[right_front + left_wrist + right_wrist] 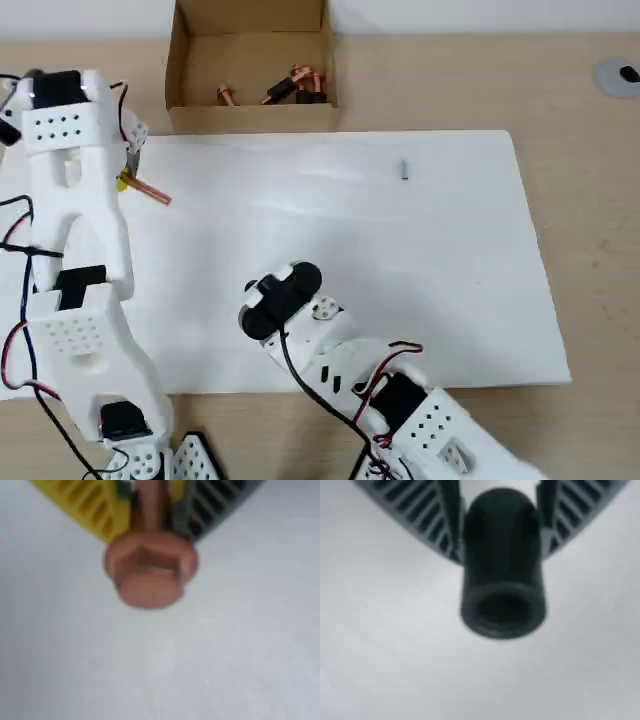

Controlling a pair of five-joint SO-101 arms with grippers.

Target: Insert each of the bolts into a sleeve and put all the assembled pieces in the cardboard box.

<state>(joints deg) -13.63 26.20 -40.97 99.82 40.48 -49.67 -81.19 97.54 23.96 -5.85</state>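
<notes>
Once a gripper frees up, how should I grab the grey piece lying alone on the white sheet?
Probably from straight above, closing across the middle of its length. The grey piece lies flat on the sheet, slim, lengthways near-to-far in the high view, so its narrow sides are free.

We find the right gripper closed on 1 black sleeve, with its 2 ribbed grey fingers pressing the sleeve's opposite sides. The sleeve's open bore faces the camera. A white surface lies beyond it; whether they touch cannot be judged.
</notes>
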